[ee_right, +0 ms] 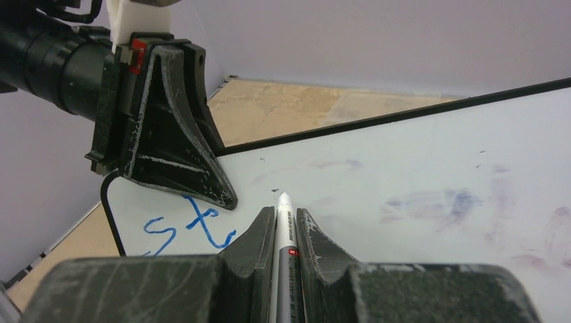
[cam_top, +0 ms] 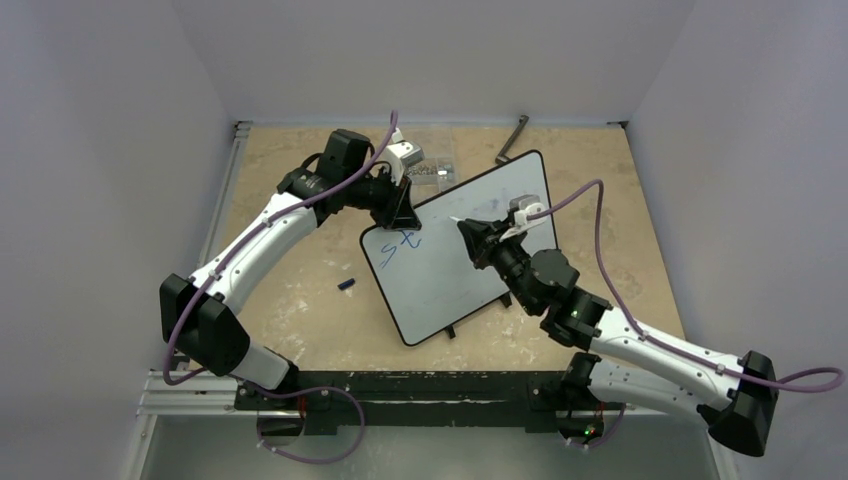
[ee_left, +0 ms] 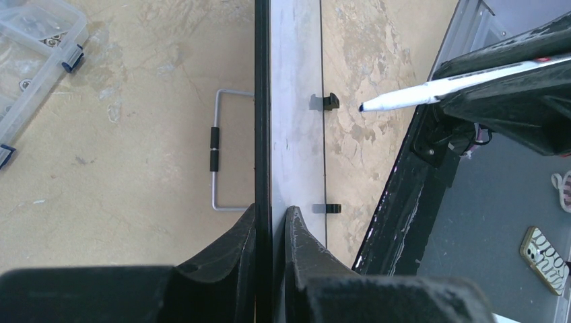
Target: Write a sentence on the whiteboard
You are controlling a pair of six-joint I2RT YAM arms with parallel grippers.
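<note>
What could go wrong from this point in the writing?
1. The left gripper pinches only the edge of the whiteboard near one corner; pressure from the marker could make it slip or swing.
2. That gripper sits right beside the blue letters, so the right gripper may bump it or smear the ink.

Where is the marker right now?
The marker sits clamped in the right pincer, low centre of the right wrist view, tip just off the whiteboard, right of the blue lettering and the left pincer.
</note>
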